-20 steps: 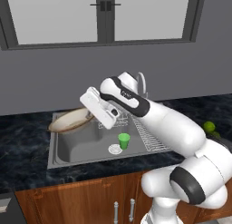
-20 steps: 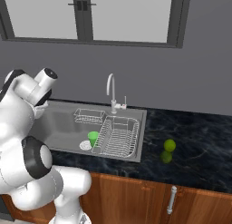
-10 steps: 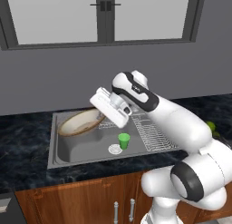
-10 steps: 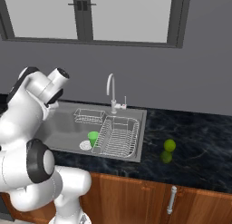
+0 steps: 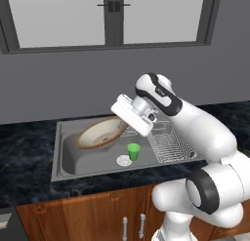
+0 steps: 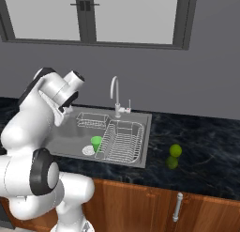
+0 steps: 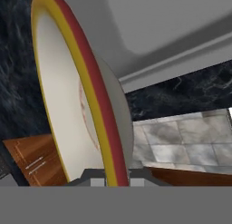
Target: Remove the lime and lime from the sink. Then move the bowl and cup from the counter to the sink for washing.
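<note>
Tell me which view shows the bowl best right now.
The left base view: the whole bowl shows tilted over the sink, gripper at its rim. The hand view gives only part of it, close up. In the right base view the arm hides it.

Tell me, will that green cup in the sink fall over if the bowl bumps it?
Probably, yes. The cup is small and tapered, standing upright on the smooth sink floor, so it likely tips or slides easily. The bowl looks much wider and hangs tilted just beside it.

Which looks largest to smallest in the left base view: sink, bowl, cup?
1. sink, widest by far.
2. bowl, tilted over the basin, held by the gripper.
3. cup, smallest, standing by the drain.
</note>
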